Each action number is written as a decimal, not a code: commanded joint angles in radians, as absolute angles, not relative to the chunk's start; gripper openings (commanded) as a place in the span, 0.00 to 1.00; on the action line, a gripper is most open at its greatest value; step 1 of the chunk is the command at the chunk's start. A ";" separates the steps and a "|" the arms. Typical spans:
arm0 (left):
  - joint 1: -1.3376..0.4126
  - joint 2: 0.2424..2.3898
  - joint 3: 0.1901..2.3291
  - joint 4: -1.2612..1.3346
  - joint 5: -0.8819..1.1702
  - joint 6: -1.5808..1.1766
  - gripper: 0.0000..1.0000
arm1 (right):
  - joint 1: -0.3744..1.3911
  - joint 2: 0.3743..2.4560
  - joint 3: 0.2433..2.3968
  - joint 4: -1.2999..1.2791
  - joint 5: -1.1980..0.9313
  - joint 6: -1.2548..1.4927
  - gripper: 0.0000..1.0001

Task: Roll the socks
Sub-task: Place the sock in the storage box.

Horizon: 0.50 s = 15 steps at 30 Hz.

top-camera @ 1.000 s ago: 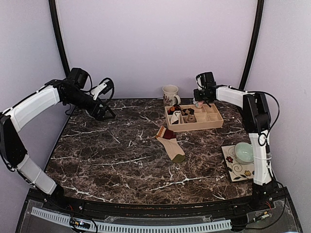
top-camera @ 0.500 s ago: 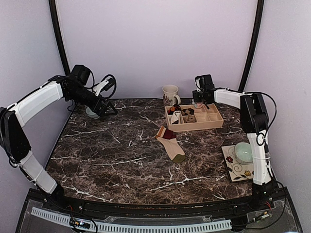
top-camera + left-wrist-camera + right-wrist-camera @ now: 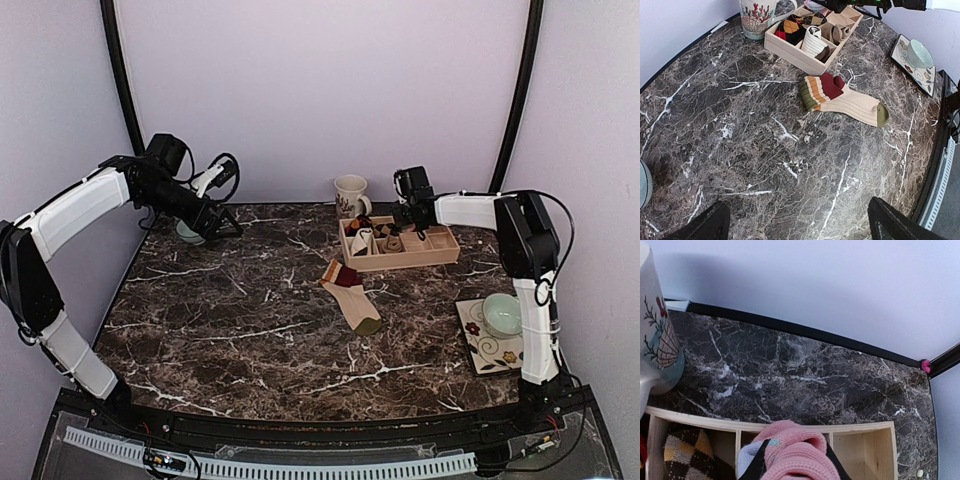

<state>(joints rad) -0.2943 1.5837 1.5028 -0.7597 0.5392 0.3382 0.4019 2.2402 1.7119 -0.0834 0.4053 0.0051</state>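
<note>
While right hand [image 3: 795, 471] grips pink sock [image 3: 790, 437], tray [image 3: 860, 428] beneath, mug [image 3: 652, 340] beside

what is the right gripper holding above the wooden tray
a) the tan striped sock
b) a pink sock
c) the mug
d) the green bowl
B: in the right wrist view the pink sock sits clamped in the right gripper above the wooden tray, while the tan sock lies flat on the table.

Right gripper [image 3: 796, 471] is pinching a pink sock [image 3: 792, 447] at six o'clock over a wooden tray [image 3: 860, 429]; a mug [image 3: 655, 335] is standing at nine o'clock.
</note>
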 commanded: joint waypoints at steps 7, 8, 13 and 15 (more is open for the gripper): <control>-0.290 1.517 1.469 -0.758 0.551 0.325 0.99 | 0.419 2.282 1.737 -0.234 0.291 0.069 0.00; -0.289 1.518 1.470 -0.757 0.553 0.323 0.99 | 0.421 2.294 1.751 -0.245 0.265 0.085 0.00; -0.288 1.521 1.476 -0.759 0.563 0.317 0.99 | 0.461 2.312 1.756 -0.238 0.116 0.178 0.00; -0.290 1.520 1.477 -0.758 0.561 0.323 0.99 | 0.487 2.311 1.759 -0.228 0.070 0.224 0.00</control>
<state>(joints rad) -0.2943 1.5574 1.4837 -0.7574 0.5423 0.3267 0.4107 2.2734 1.7447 -0.1825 0.2680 0.1089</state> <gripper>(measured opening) 0.989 0.232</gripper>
